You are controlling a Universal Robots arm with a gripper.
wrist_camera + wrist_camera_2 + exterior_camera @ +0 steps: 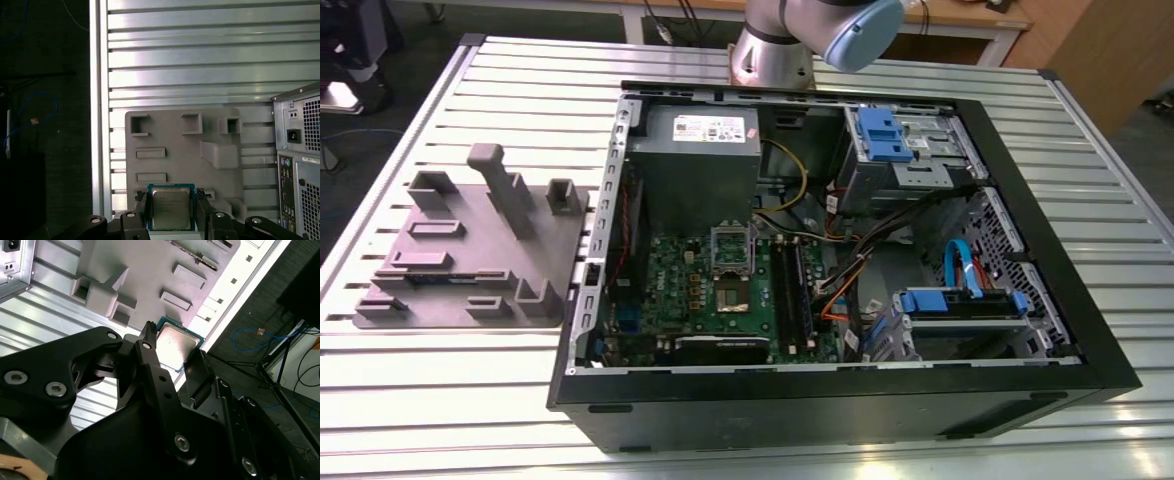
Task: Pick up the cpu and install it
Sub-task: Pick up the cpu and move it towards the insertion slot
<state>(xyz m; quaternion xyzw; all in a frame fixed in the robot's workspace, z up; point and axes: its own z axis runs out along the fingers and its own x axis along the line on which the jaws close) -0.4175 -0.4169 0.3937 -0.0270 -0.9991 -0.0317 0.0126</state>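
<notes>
Squarely between two black fingers (141, 212), the cpu (171, 208) is clamped in the narrowly parted claw (171, 200) above a grey moulded tray (170, 130). Both wrist views show its silvery square lid and bluish rim. The exterior view adds the open case (854, 410), green motherboard (707, 290) and ribbed metal surface (454, 400). Lid print is unreadable.
</notes>
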